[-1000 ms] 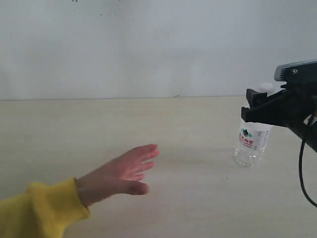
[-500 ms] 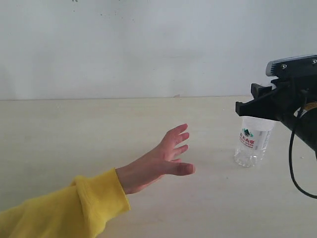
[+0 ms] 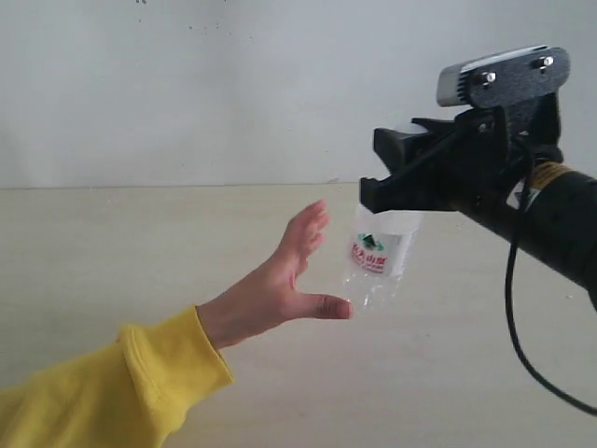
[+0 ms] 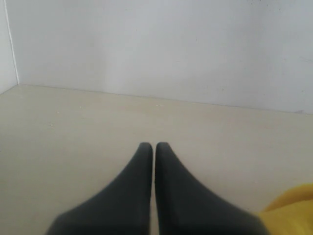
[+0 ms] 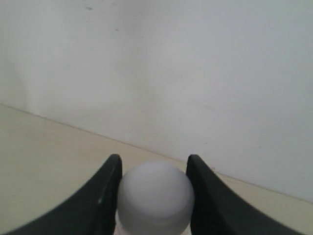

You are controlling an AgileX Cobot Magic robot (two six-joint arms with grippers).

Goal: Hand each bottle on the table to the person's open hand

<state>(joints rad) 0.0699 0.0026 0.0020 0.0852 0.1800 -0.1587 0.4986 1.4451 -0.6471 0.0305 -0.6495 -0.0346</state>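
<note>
Yellow sleeve [image 3: 112, 392] fills the nearest corner of the exterior view, and from it the person's open hand [image 3: 270, 294] rises just beside the small clear bottle [image 3: 378, 257], palm turned to it. The thumb tip sits at the bottle's base; whether they touch I cannot tell. The bottle hangs upright, off the table [image 3: 140, 243]. Directly above the bottle's label, the right gripper [image 3: 387, 173] is clamped on its neck; the right wrist view shows the white cap [image 5: 155, 198] wedged between the two black fingers [image 5: 105, 196]. The left gripper [image 4: 153, 145] is pressed together on nothing, high over the tabletop, with a bit of sleeve beside it. Behind the bottle stands a plain pale wall [image 3: 187, 93].
</note>
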